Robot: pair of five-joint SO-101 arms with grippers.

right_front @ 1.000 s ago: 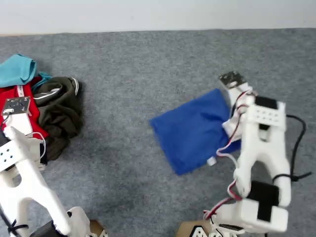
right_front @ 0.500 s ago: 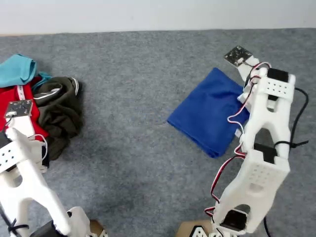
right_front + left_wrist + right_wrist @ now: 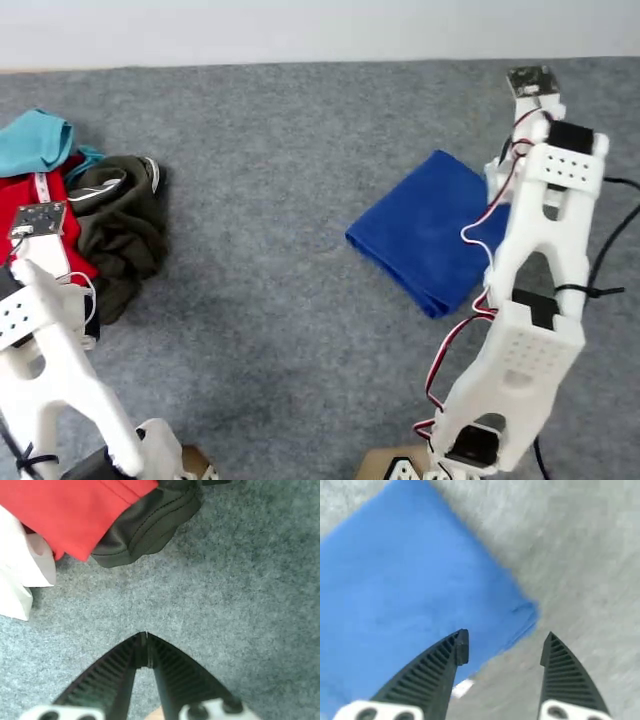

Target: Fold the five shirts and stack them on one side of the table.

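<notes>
Folded blue shirt (image 3: 430,235) lies skewed, its edge under the right gripper (image 3: 506,635), one corner aimed at the wall (image 3: 300,30) (long axis hard to call, the arm (image 3: 545,250) covers part). Grey carpet (image 3: 260,200) all round. That gripper's spread wide, holding nothing. The left gripper (image 3: 146,636) is pinched closed and empty, near the pile (image 3: 110,215).

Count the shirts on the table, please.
4: blue shirt, folded, on the right; teal shirt, red shirt, dark olive shirt heaped at left. A fifth may be hidden.
</notes>
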